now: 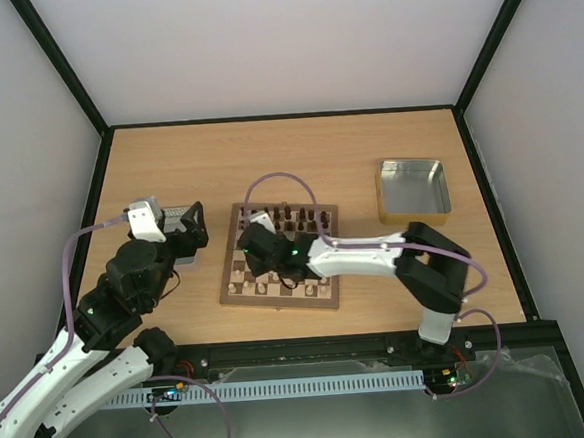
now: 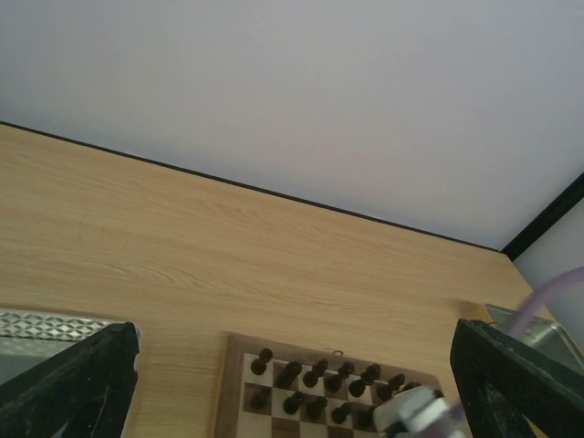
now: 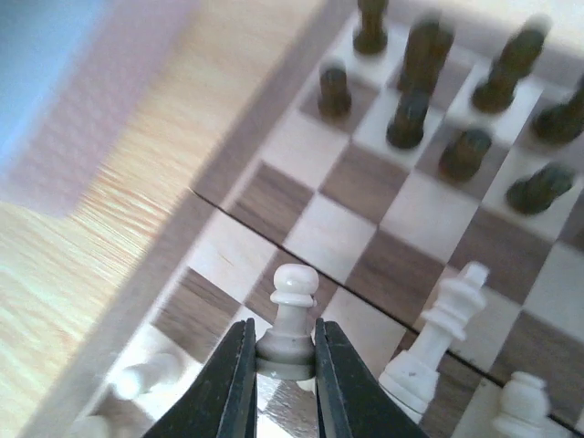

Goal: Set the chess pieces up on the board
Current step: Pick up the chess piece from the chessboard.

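A light pawn (image 3: 294,294) was at the near left part of the board (image 3: 328,233), and the right gripper (image 3: 285,345) had its two fingers pressed against the foot of this pawn, one on each side, so it was holding it in a narrow grip. The pawn stood upright between the fingers; whether its foot was touching the square under it I cannot tell. Just beside it, on the right, stood a tall light piece (image 3: 444,330), and some other light pieces (image 3: 146,372) were near the board's edge at the lower left, blurred in the wrist view. On the far side the dark pieces (image 3: 408,114) stood in two rows, which looked complete, so I judge that side as done. The light side seemed only partly arranged: several light pieces were on the near rows, but the arm covered a part of the board in the top view, so how many are missing I cannot say. I think the pawn in the grip and some more light pieces were left to place. The left gripper (image 1: 188,229) was wide apart and held nothing; it hung to the left of the board, over a metal tray (image 2: 46,326). A second tray (image 1: 413,187) lay on the table (image 1: 168,167), well apart, at the right
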Controlling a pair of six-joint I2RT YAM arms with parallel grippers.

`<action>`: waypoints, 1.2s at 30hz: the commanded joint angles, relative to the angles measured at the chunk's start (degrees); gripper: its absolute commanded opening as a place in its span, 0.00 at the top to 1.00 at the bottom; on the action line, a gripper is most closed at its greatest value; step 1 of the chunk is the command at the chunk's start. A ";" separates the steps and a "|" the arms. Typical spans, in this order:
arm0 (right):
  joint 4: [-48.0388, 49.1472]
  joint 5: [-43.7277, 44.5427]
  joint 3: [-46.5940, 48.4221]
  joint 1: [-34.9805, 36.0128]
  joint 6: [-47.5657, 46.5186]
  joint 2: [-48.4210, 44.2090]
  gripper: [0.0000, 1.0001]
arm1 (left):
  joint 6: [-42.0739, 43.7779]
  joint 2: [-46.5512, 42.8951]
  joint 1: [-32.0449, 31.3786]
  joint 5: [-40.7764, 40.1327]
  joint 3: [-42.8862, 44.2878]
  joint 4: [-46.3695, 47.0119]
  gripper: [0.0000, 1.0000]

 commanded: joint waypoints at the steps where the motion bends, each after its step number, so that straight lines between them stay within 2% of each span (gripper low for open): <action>1: 18.37 1.41 -7.72 -0.03 -6.04 -11.32 0.87 | -3.19 1.86 1.55 6.89 0.87 2.06 0.02; 4: 25.53 0.74 -13.96 -0.02 -8.83 -18.35 0.87 | -5.00 5.23 3.64 13.72 2.17 1.71 0.00; 8: 34.31 -2.03 -23.19 -0.07 -14.30 -28.56 0.87 | -1.71 9.80 7.94 33.16 6.12 1.52 0.00; 13: 37.37 -4.40 -28.85 -0.02 -20.50 -37.76 0.86 | -0.94 12.03 12.42 53.13 9.81 3.20 0.01; 16: 38.20 -5.98 -30.37 -0.01 -23.48 -41.13 0.86 | -4.78 15.24 15.22 66.36 11.10 5.51 0.12; 19: 38.71 -6.93 -31.08 -0.06 -25.84 -43.32 0.86 | -8.17 18.07 16.21 75.33 10.43 9.17 0.27; 21: 38.91 -7.38 -31.43 -0.02 -27.23 -44.63 0.86 | -8.99 19.21 16.21 78.28 10.14 10.21 0.34; 28: 37.63 -12.22 -30.90 0.00 -30.93 -46.84 0.85 | -11.69 21.62 16.21 86.08 7.79 14.08 0.47; 36: 33.74 -16.39 -28.60 0.00 -32.46 -46.73 0.85 | -11.63 23.85 16.64 86.97 7.41 11.74 0.60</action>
